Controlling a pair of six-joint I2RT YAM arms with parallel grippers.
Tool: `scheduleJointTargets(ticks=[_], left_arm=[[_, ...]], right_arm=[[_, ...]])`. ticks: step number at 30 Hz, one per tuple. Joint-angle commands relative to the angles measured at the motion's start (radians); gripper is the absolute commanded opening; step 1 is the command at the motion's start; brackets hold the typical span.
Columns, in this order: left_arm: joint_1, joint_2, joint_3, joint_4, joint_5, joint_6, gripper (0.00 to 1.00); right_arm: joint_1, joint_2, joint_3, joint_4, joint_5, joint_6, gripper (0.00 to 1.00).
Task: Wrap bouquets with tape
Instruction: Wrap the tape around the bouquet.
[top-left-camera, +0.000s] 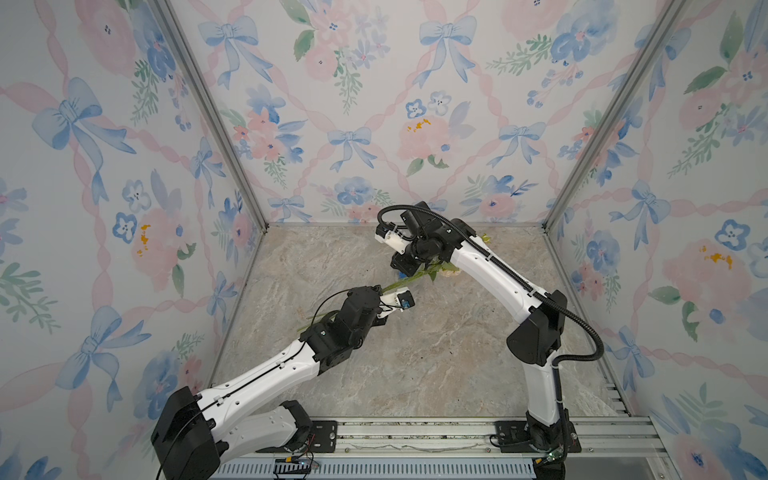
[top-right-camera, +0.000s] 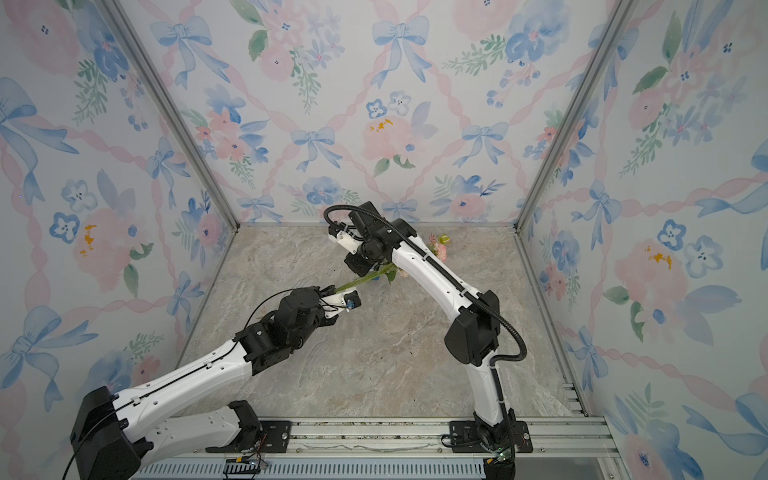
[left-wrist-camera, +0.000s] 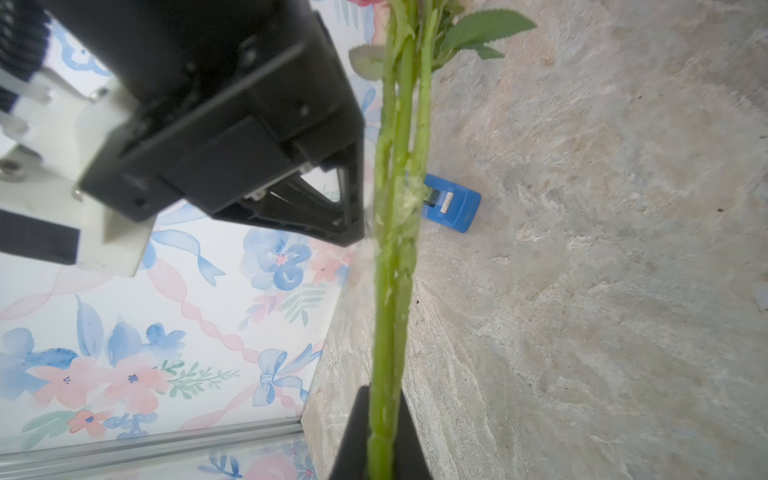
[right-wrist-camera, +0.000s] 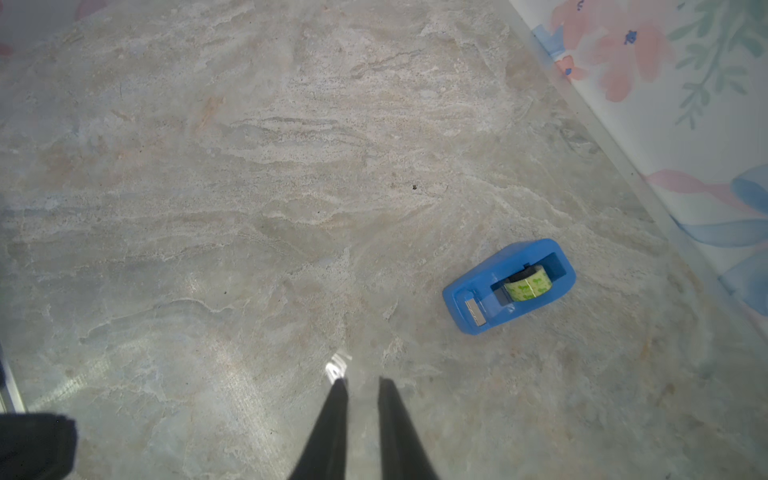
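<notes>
over the middle of the table, the left gripper (left-wrist-camera: 381, 409) is clamped on the thin green stems (left-wrist-camera: 395, 249) of the bouquet (top-left-camera: 409, 280). farther along them the right gripper (right-wrist-camera: 360, 384) sits just beside the stems, its fingers a little apart with nothing between. beyond it the blue dispenser (right-wrist-camera: 482, 280) stands on the table (right-wrist-camera: 249, 187), the yellow-green tape (right-wrist-camera: 528, 286) in its slot. the pink blooms (top-right-camera: 438, 248) lie nearest the back wall (top-right-camera: 374, 145), partly hidden by the right arm (top-right-camera: 428, 270).
</notes>
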Motion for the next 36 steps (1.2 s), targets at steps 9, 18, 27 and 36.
scheduleJointTargets(ticks=[9, 18, 27, 36], left_arm=[[-0.008, -0.078, -0.051, 0.084, 0.087, -0.091, 0.00], [-0.008, -0.122, -0.062, 0.075, 0.152, -0.143, 0.00], [-0.006, -0.103, -0.021, 0.060, 0.178, -0.210, 0.00], [-0.006, -0.105, 0.020, 0.058, 0.189, -0.263, 0.00]], right_arm=[[-0.110, -0.048, 0.263, 0.091, 0.163, 0.055, 0.77], [-0.223, -0.062, 0.332, 0.135, 0.184, 0.086, 0.79], [-0.225, -0.512, -0.120, 0.356, 0.172, 0.045, 0.81], [-0.187, -1.197, -0.969, 0.777, -0.129, -0.013, 0.91]])
